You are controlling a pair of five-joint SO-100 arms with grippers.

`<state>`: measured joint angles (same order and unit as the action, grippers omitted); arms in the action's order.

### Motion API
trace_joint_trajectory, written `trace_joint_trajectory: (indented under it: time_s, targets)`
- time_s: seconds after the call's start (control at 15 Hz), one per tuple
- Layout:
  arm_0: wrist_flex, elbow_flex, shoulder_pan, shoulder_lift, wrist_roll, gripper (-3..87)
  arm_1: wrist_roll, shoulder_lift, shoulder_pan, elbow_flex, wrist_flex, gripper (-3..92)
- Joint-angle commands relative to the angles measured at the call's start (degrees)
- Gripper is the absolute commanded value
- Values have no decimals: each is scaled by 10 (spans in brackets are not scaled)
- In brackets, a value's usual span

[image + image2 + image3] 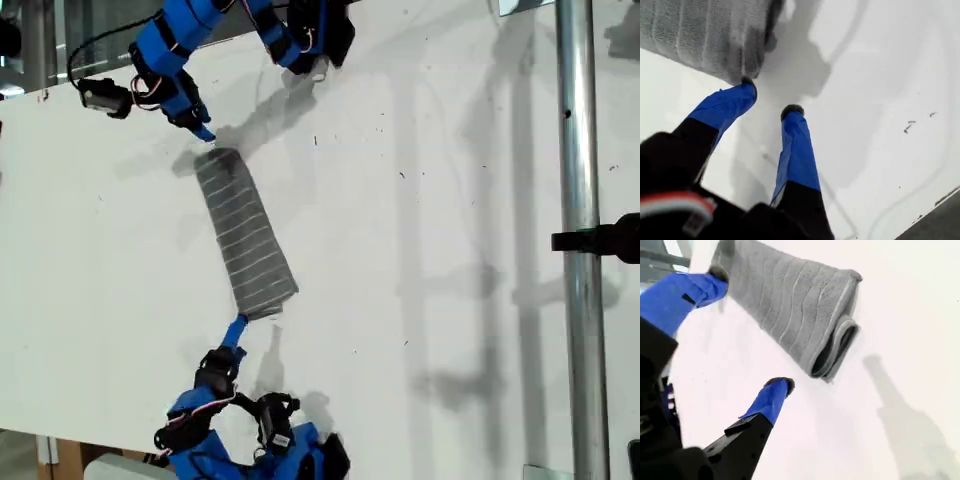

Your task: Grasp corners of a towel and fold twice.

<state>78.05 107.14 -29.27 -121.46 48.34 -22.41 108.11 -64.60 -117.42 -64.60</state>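
Folded towel (245, 236) lies between claws; my first claw (771, 101) open at its end, my second claw (751, 330) open beside it.

Folded towel (245, 235) lies on table (450, 200), seemingly between both arms.

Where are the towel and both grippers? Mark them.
towel (245, 235), exterior view, middle of the folded strip
my first gripper (770, 99), first wrist view, midway between fingertips
my second gripper (749, 329), second wrist view, midway between fingertips

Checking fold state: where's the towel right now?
The towel lies folded into a long strip on the white table, left of centre in the exterior view, running diagonally between my two open grippers, one at each end.
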Motion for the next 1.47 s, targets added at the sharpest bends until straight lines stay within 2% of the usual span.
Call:
trace_joint_trajectory:
  time_s: [0.0, 0.07, 0.2, 0.27, 0.47, 0.53, 0.67, 0.8, 0.87, 0.93, 1.0, 1.13, 1.4]
  targets:
    - [-63, 159, 52, -179, 24, 220, -9, 11, -10, -23, 48, 276]
    - [-88, 232, 79, -251, 54, 210, -11, -11, 6, -21, 69, 285]
    - [-153, 383, 137, -429, 123, 200, -14, -52, 33, -3, 101, 435]
    - [-163, 448, 170, -533, 151, 194, -14, -71, 47, 11, 111, 473]
    - [-111, 563, 236, -777, 214, 206, -11, -163, 69, 58, 162, 498]
    - [-114, 578, 248, -774, 218, 214, -5, -220, 69, 89, 171, 510]
    - [-119, 613, 262, -774, 235, 229, 25, -322, 94, 192, 132, 517]
    - [-120, 628, 266, -774, 242, 231, 33, -395, 126, 287, 83, 466]
    - [-120, 635, 266, -774, 243, 233, 33, -418, 149, 322, 71, 395]
    - [-121, 639, 265, -774, 243, 233, 29, -437, 173, 350, 65, 265]
    - [-121, 640, 265, -774, 244, 233, 11, -441, 192, 360, 65, 93]
    - [-121, 639, 266, -774, 244, 233, -6, -422, 211, 359, 32, 61]
    - [-123, 637, 267, -774, 237, 236, -73, -220, 179, 250, -158, 47]
